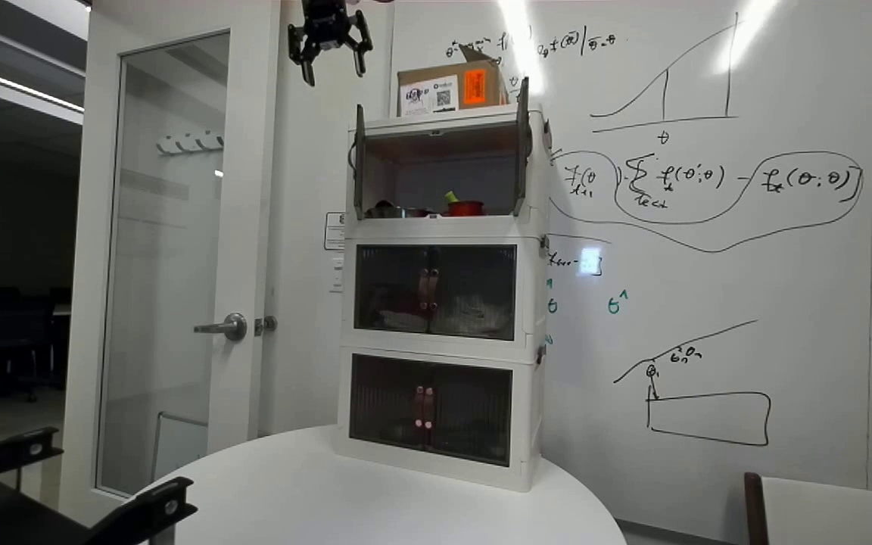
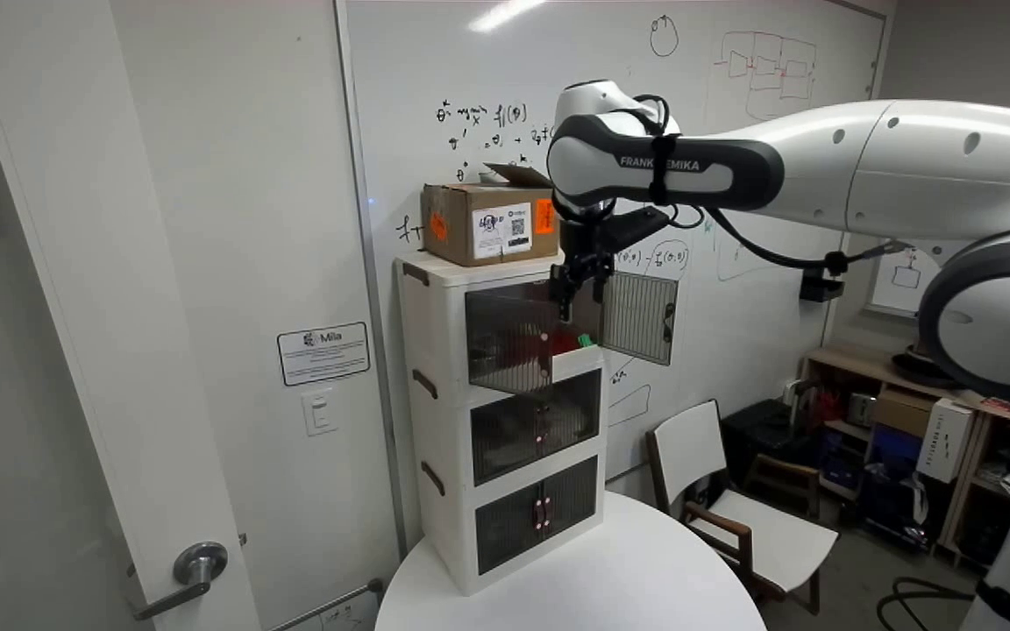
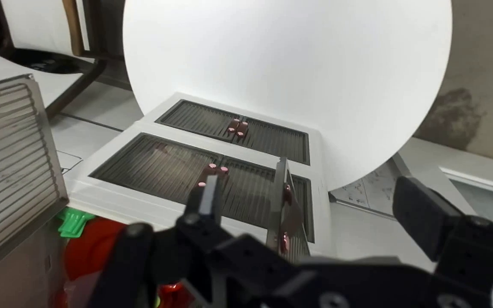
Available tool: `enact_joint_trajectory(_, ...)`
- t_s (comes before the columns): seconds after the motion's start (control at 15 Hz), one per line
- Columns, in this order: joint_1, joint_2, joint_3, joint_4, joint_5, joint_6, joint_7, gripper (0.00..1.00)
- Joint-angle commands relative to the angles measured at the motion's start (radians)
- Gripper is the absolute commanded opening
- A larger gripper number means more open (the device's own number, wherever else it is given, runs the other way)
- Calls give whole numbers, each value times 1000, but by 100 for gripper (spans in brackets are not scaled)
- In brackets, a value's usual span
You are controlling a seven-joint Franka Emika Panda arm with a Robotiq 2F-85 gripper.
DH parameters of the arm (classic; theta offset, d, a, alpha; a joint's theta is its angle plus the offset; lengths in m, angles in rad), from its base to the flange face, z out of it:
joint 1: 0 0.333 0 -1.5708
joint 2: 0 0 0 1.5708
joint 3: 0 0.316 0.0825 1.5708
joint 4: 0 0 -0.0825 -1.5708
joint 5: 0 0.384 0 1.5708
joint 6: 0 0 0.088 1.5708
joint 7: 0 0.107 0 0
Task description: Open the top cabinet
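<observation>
The top cabinet [image 1: 451, 228] is the uppermost of the stacked white units; it also shows in an exterior view [image 2: 435, 324]. Both its dark ribbed doors stand swung outward: the left door [image 1: 360, 163] and the right door [image 1: 522, 151]. Inside lie a red pot [image 1: 466, 208] and a green item [image 3: 74, 221]. My gripper [image 1: 334, 74] is open and empty, above and in front of the cabinet; it also shows in an exterior view [image 2: 582, 307]. In the wrist view the edge-on left door [image 3: 289, 209] appears between the spread fingers [image 3: 308, 188], with no contact visible.
A cardboard box [image 2: 492, 223] with orange labels sits on top of the stack. The middle [image 1: 394, 291] and bottom [image 1: 390, 401] units have shut dark doors. The stack stands on a round white table [image 2: 645, 578]. A chair [image 2: 759, 526], whiteboard and door stand around it.
</observation>
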Motion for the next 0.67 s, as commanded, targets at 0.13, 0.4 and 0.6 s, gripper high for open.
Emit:
enact_joint_trajectory(0.13,58,150,-32,154,-83,-5,-210,100)
enact_joint_trajectory(0.4,38,201,-13,185,-68,57,-317,100)
enact_joint_trajectory(0.6,34,225,-11,204,-31,85,-349,100)
